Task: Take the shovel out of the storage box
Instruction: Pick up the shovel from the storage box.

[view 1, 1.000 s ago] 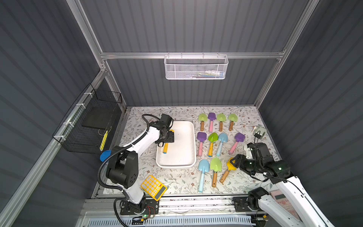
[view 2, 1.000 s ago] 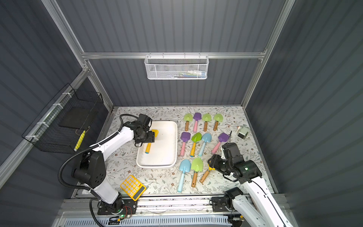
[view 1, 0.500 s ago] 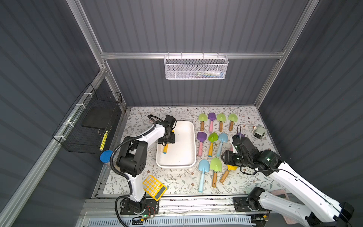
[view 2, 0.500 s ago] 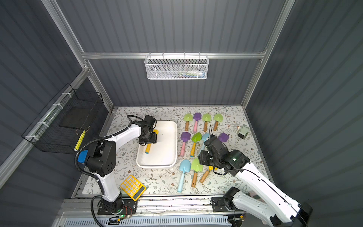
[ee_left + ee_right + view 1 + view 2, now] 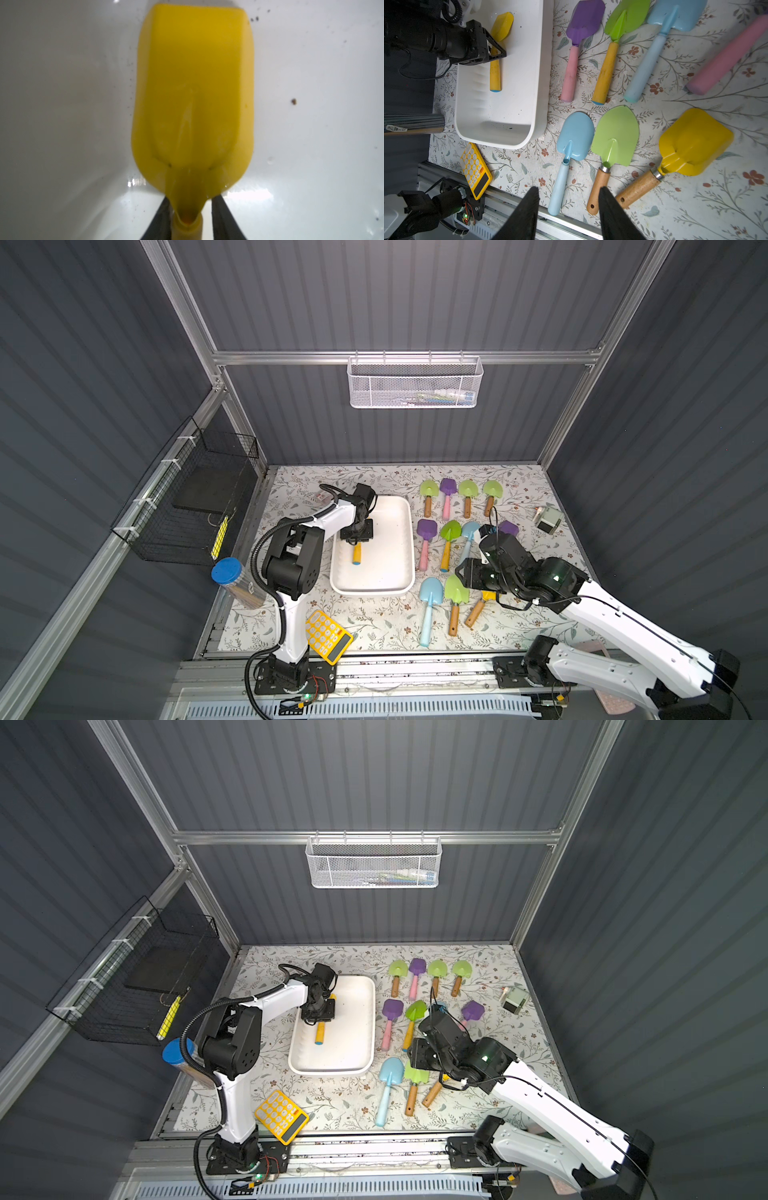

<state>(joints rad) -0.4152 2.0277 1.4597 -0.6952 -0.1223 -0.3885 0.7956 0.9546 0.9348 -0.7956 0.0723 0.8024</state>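
The left pincer is down inside the storage box, and look at that wrist view. Its two black fingers flank the yellow shovel right at the neck, where blade meets handle. One finger looks pressed against it, but a thin sliver of white shows on the other side, so I can't tell whether the squeeze is home. The shovel lies flat on the box floor near the 9 o'clock wall, blade to 12 o'clock and blue-capped handle end to 6.

How to play this? I'd want the pinch fully settled on that neck first, because the long handle may droop from a grip so close to the blade. Then lift straight up, high enough for both ends to clear the rolled rim, before swinging toward 3 o'clock.

The right pincer hangs over the worktop, jaws partly apart with nothing between them. Below it are the loose shovels, laid in rows at the box's 3 o'clock side.

Now the containers. The box holds that single shovel and a few dark specks. At 12 o'clock, the white mesh basket on the back rail carries items too small to name. At 9 o'clock, the black wire basket holds a dark flat slab and a yellow strip. The blue-lidded jar, at the box's 8 o'clock, seems packed with thin sticks.
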